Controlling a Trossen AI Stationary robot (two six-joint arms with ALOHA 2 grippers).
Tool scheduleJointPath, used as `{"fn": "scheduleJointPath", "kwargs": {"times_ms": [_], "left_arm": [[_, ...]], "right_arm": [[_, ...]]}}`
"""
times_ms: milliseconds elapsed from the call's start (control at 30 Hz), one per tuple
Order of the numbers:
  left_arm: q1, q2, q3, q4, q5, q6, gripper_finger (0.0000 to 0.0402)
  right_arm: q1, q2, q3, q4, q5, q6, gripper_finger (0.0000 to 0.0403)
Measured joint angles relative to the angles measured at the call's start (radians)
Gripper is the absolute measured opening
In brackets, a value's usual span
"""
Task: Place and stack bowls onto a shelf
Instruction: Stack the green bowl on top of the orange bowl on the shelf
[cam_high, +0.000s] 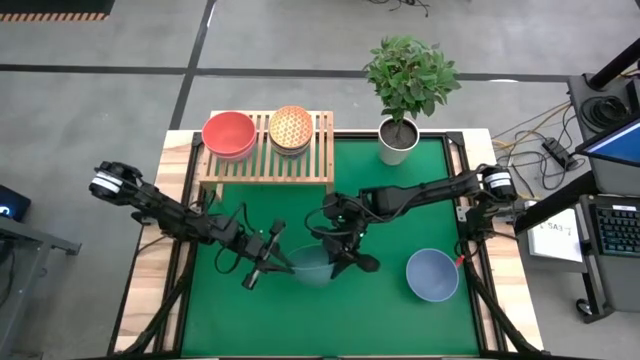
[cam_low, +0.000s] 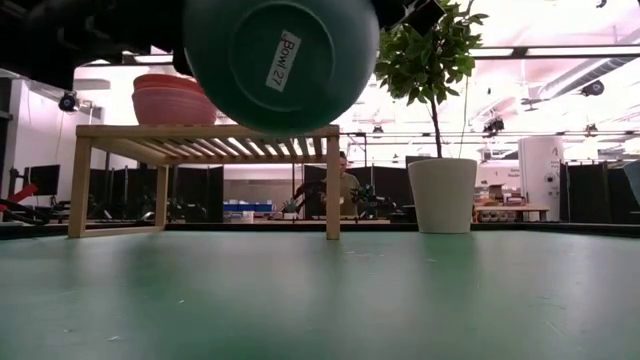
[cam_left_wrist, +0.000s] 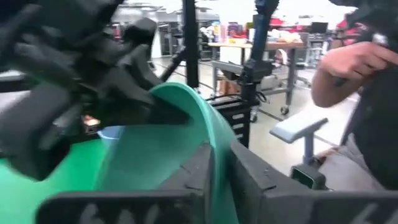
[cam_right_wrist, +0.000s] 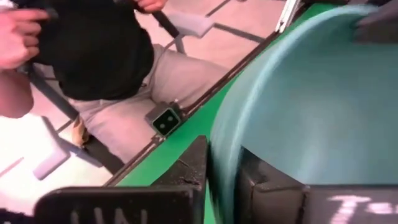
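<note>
The teal bowl (cam_high: 312, 266) is pinched at opposite rims by the left gripper (cam_high: 283, 262) and right gripper (cam_high: 345, 258), apparently for a handover.

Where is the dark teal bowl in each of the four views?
High view: dark teal bowl low centre, between both arms' tips.
Low view: the bowl top centre, raised, underside with a label facing the camera.
Left wrist view: its rim runs through the centre.
Right wrist view: it fills the right half.
Shared landmark: the green table, except in the left wrist view.
</note>
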Motion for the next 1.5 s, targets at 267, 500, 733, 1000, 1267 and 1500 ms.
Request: {"fn": "scheduleJointPath", "kwargs": {"times_ms": [267,500,733,1000,1267,1500], "left_arm": [[0.001,-0.003,-0.001,-0.009,0.006,-0.013,0.0004],[0.002,-0.004,0.020,-0.036,0.014,-0.102,0.0001],[-0.037,-0.031,0.072,-0.154,0.042,-0.152,0.0002],[-0.059,-0.146,0.177,-0.468,0.054,-0.147,0.0002],[-0.059,-0.318,0.501,-1.271,-0.104,-0.154,0.0001],[-0.050,-0.329,0.955,-2.044,-0.469,-0.145,0.0001]], "right_arm": [[-0.006,-0.001,0.001,0.030,0.051,0.032,0.0085],[-0.022,-0.008,0.001,0.026,0.102,0.061,0.0144],[-0.047,-0.054,0.012,0.023,0.096,0.051,0.0176],[-0.073,-0.136,0.021,0.015,0.097,0.049,0.0180],[-0.105,-0.281,0.021,-0.010,0.156,0.049,0.0180],[-0.100,-0.394,0.000,-0.063,0.224,0.017,0.0180]]}}
